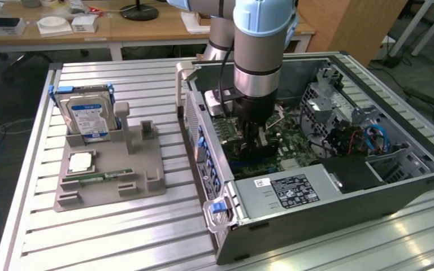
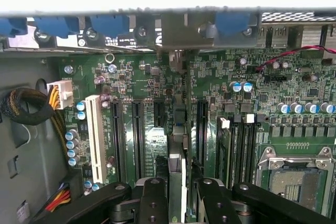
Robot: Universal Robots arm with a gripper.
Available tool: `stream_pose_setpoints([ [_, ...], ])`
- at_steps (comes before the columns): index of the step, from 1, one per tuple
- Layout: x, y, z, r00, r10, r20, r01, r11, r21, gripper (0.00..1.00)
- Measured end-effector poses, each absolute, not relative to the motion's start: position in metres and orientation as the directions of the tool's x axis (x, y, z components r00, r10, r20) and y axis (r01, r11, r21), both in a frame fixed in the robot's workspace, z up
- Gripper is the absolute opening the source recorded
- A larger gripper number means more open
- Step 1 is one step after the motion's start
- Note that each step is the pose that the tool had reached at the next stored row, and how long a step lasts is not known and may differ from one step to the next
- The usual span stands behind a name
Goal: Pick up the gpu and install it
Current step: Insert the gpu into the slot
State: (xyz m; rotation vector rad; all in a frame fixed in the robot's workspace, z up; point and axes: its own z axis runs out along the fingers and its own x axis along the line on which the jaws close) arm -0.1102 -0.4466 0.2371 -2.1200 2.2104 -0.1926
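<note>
- gripper [image 2: 178,203] fingers [image 2: 153,200] pinched narrow on the gpu [image 2: 177,145], card held edge-on
- gpu sits inside the pc case [image 1: 398,195], just over the motherboard [image 2: 147,72], long axis lined up with the slots [image 2: 137,135]

A green motherboard [image 2: 152,108] with black slots and one white slot [image 2: 95,137] is seen in the dark grey case [image 1: 338,209]. A blue-white label is shown on the silver hard drive [image 1: 87,117], upper left of the exterior view. The gripper [image 2: 177,203] is black.
</note>
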Motion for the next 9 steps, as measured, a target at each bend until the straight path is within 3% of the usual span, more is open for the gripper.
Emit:
stream_pose_setpoints([
  [9,-0.11,-0.4466,0.2355,-0.044,-0.998,0.034,-0.989,0.039,-0.141,0.26],
])
